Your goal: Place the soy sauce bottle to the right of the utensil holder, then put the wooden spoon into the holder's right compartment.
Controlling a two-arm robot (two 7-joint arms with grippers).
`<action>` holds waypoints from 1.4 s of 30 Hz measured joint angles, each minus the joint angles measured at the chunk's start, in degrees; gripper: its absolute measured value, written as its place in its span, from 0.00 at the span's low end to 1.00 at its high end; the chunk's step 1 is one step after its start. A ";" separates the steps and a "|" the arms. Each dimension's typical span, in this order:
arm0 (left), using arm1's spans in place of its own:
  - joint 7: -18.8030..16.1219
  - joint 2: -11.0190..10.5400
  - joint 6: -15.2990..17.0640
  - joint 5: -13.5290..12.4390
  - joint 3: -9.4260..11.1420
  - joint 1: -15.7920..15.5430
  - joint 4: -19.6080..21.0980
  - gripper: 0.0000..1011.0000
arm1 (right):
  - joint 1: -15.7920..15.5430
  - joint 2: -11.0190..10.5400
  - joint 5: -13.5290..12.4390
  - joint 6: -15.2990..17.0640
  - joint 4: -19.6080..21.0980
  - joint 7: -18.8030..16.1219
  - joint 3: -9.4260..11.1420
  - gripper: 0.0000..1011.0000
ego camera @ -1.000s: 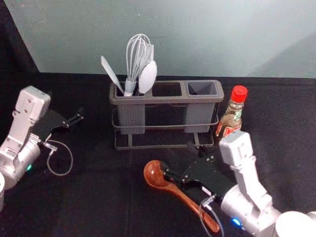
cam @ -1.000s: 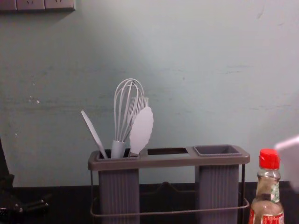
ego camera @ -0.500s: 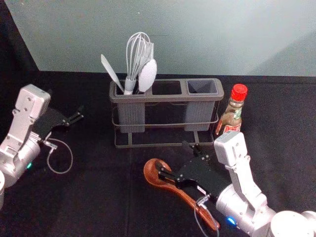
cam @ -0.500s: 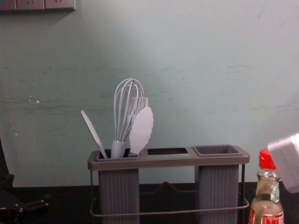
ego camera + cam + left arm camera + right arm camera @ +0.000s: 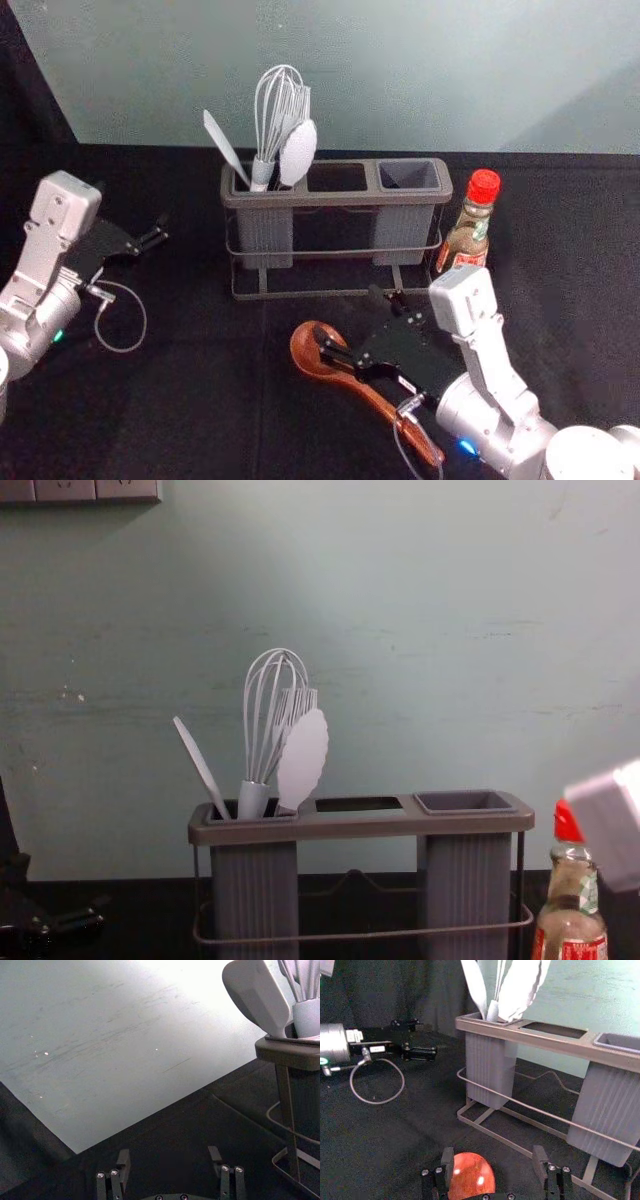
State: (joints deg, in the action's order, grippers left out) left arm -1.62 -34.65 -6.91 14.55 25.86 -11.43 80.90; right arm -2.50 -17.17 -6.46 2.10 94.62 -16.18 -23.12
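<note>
The soy sauce bottle [image 5: 467, 240] stands upright just right of the utensil holder [image 5: 340, 201]; in the chest view the bottle [image 5: 570, 920] is partly covered by the right arm. The wooden spoon [image 5: 372, 398] lies on the table before the holder, bowl toward the left, handle toward the front right. My right gripper [image 5: 351, 319] is low near the spoon's bowl, its lower finger over the bowl's edge. In the right wrist view the right gripper [image 5: 493, 1156] is open, with the spoon's bowl [image 5: 471, 1177] beside one finger. My left gripper [image 5: 133, 213] is parked at the left; the left gripper [image 5: 169, 1155] is open.
The holder's left compartment [image 5: 254, 880] carries a whisk [image 5: 262, 720] and other pale utensils. The right compartment [image 5: 409, 178] has nothing standing in it. Behind the black table stands a pale wall. A cable loops beside each gripper.
Over the last second my right gripper has shifted slightly left toward the spoon's bowl, and its arm now covers part of the bottle in the chest view. The left arm, holder and spoon look unmoved.
</note>
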 joint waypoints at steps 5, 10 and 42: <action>0.00 0.00 0.00 0.00 0.00 0.00 0.00 1.00 | -0.16 -0.04 2.76 4.45 2.50 0.98 -0.50 0.99; 0.00 0.00 0.00 0.00 0.00 0.00 0.00 1.00 | 0.97 0.46 4.73 13.97 5.45 0.94 -1.33 0.99; 0.00 0.00 0.00 0.00 0.00 0.00 0.00 1.00 | 12.42 4.69 11.28 45.09 5.17 -6.89 -5.71 0.99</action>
State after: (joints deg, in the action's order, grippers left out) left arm -1.62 -34.65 -6.91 14.55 25.86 -11.43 80.90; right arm 9.93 -12.48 4.82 47.19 99.79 -23.07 -28.82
